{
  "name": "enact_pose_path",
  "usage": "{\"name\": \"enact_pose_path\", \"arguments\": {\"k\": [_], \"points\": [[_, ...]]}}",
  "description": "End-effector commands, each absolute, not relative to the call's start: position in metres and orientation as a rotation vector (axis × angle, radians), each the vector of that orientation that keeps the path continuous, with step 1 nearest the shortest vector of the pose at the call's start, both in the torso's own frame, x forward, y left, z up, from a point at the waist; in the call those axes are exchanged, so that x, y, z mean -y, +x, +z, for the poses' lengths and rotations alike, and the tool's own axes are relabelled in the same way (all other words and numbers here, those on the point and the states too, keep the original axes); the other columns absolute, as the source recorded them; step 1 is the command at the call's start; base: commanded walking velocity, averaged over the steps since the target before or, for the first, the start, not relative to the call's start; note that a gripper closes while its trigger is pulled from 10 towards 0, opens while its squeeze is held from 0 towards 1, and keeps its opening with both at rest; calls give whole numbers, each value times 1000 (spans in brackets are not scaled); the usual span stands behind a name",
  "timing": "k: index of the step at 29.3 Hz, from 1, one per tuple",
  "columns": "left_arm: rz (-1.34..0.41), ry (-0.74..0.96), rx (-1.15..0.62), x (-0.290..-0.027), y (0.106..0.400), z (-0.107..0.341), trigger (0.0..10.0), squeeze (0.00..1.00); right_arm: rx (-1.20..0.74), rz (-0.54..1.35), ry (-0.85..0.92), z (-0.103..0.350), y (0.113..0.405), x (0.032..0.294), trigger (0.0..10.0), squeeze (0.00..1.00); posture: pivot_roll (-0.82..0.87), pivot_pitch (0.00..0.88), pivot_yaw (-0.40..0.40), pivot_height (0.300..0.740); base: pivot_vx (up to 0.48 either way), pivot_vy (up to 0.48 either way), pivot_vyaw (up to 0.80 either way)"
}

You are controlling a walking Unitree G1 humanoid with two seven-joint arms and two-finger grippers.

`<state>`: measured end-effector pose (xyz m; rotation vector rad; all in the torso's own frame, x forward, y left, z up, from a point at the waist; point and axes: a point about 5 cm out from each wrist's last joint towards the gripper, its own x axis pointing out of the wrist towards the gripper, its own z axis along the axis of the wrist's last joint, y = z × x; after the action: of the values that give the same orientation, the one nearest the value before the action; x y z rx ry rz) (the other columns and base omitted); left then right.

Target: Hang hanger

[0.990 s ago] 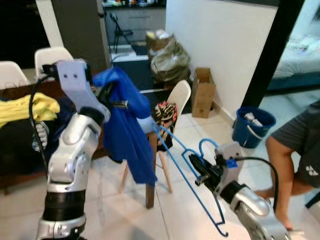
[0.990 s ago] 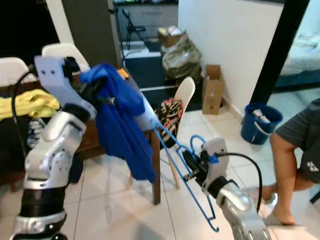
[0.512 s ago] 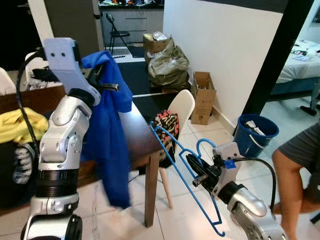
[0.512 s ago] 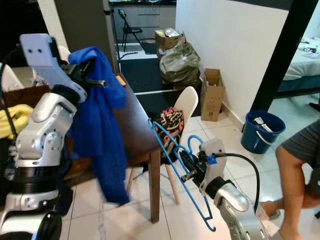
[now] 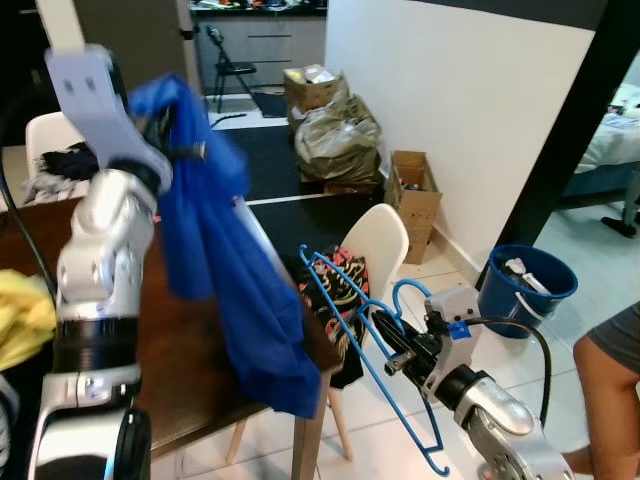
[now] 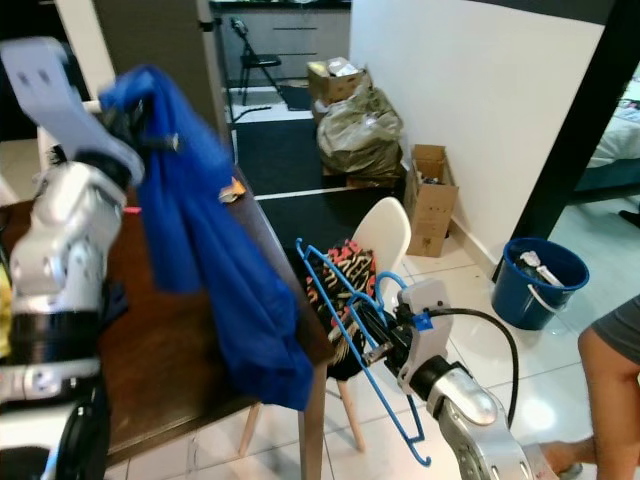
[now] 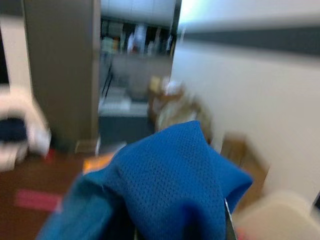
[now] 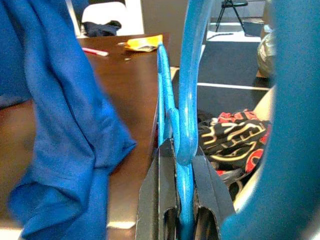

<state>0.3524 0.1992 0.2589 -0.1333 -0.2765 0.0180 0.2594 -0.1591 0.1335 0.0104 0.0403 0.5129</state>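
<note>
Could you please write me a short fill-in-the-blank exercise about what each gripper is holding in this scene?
1. The right gripper is shut on a blue ____.
2. The left gripper holds up a garment whose colour is ____.
3. The garment's lower end drapes over the edge of the brown ____.
4. The white chair has a patterned cloth hung over it; the bucket near the wall is ____ in colour.

Missing words: hanger; blue; table; blue

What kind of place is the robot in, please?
Most likely a home's dining area: a wooden table with a white chair, a blue bucket on tiled floor, and a bed through the doorway.
</note>
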Motion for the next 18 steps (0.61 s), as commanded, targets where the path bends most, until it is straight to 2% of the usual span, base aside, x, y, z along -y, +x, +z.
{"name": "enact_pose_path", "arguments": {"k": [1, 2, 3, 4, 7, 8, 10, 11, 15, 17, 18], "points": [[82, -118, 129, -200, 348, 227, 10000, 0, -52, 517, 17, 133, 257, 160, 10000, 0, -2, 0, 4, 740, 0, 0, 0], [82, -118, 129, -200, 348, 227, 10000, 0, -52, 517, 17, 133, 257, 160, 10000, 0, -2, 0, 4, 740, 0, 0, 0], [104, -116, 63, -202, 344, 211, 10000, 0, -53, 517, 17, 134, 256, 160, 10000, 0, 0, 0, 3, 740, 0, 0, 0], [45, -126, -34, -192, 339, 188, 10000, 0, -56, 519, 18, 134, 256, 160, 10000, 0, 1, 0, 2, 740, 0, 0, 0], [-2, -137, -95, -184, 336, 174, 10000, 0, -58, 520, 19, 133, 256, 160, 10000, 0, 1, 0, 2, 740, 0, 0, 0], [-87, -139, -151, -172, 332, 163, 10000, 47, -60, 523, 20, 133, 256, 160, 10000, 0, 1, 0, 2, 740, 0, 0, 0], [-87, -139, -151, -172, 332, 163, 10000, 47, -60, 523, 20, 133, 256, 160, 10000, 0, 1, 0, 2, 740, 0, 0, 0], [-161, -136, -175, -162, 328, 159, 10000, 1000, -62, 525, 21, 133, 256, 160, 10000, 0, -1, 0, 0, 740, 0, 0, 0], [-206, -116, -216, -158, 324, 155, 10000, 1000, -65, 525, 22, 133, 256, 160, 10000, 0, 0, 0, 0, 740, 0, 0, 0], [-279, 49, -359, -160, 311, 145, 10000, 1000, -68, 523, 28, 133, 255, 161, 10000, 0, 1, 0, 6, 740, 0, 0, 0], [-279, 49, -359, -160, 311, 145, 10000, 1000, -68, 523, 28, 133, 255, 161, 10000, 0, 1, 0, 6, 740, 0, 0, 0]]}}
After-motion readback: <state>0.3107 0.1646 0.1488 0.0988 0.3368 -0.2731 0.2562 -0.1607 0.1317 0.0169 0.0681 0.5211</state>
